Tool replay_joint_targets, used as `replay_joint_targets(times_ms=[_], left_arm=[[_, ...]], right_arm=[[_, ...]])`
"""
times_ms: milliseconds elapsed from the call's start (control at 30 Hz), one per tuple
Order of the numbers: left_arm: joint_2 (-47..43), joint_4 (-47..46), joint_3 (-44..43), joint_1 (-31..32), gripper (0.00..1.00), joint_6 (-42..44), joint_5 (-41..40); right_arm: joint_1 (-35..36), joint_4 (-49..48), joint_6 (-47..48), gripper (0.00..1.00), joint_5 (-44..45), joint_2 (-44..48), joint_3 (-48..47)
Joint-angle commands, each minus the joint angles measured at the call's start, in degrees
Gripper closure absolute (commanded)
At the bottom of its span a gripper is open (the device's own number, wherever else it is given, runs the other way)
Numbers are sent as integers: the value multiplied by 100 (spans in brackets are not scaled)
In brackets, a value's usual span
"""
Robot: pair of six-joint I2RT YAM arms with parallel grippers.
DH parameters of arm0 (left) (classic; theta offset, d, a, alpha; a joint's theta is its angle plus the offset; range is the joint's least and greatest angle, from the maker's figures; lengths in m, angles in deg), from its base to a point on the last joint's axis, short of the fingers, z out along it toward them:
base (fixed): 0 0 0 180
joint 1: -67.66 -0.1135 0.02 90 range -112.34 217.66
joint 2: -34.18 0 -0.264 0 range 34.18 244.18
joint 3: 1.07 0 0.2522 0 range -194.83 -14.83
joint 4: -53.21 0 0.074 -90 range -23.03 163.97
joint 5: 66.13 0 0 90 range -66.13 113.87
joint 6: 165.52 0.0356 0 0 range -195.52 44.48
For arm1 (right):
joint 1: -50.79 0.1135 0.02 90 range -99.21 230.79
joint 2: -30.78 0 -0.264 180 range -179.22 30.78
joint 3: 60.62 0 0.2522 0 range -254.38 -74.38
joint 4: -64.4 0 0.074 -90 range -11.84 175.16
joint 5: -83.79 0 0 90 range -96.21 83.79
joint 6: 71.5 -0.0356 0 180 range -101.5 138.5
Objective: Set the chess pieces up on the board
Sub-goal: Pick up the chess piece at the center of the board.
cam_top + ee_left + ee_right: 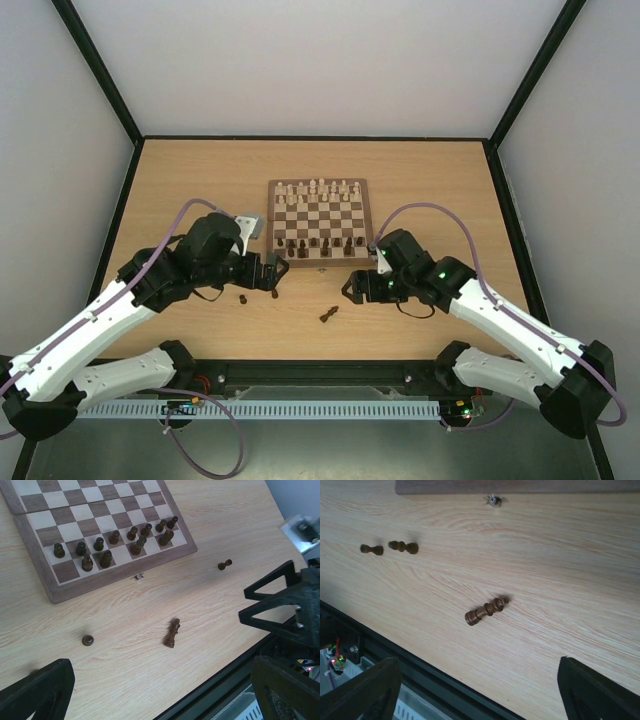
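The left fingers [37,692] stand wide apart over the table [450,190] with nothing between them, just off the near left corner of the board [100,576]. A stray dark piece [242,298] sits on the table just behind them, toward the robot. A dark bishop [88,640], seen from above, rests just ahead of them and clear of the board's edge. The board lies beyond and between the two sets of fingers. The cream pieces [318,188] fill its far rows and the dark pieces [114,536] occupy its two near rows, with gaps in the nearest row. A tall dark piece [486,610] lies on its side on the table between the left and right fingers, touching neither. A short dark piece [224,564] stands upright just past the board's near right corner, close to the right fingers [365,690]. These are also spread apart and empty, over bare table near that corner.
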Motion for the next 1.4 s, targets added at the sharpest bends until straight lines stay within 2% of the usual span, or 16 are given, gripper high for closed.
replay_joint_targets(times_ms=[0, 100, 300, 600, 1000, 1167, 1367], left_arm=[[-81, -220, 127, 20, 1, -37, 48], [-73, -272, 145, 28, 1, -7, 21], [-27, -336, 236, 28, 1, 28, -68], [-40, -327, 351, 25, 1, -19, -101], [37, -441, 489, 28, 1, -35, -50], [6, -425, 508, 20, 1, -43, -45], [-59, -415, 578, 23, 1, -69, -40]], right_arm=[[31, -594, -326, 16, -219, -121, 476], [32, -824, -372, 24, -259, -241, 645], [26, -1116, -339, 26, -165, -548, 751], [31, -1613, -320, 38, -377, -1420, 781], [261, -1958, -259, 43, -408, -1932, 931], [380, -1994, -260, 48, -309, -2259, 765], [566, -1761, -310, 48, -3, -2599, 482]])
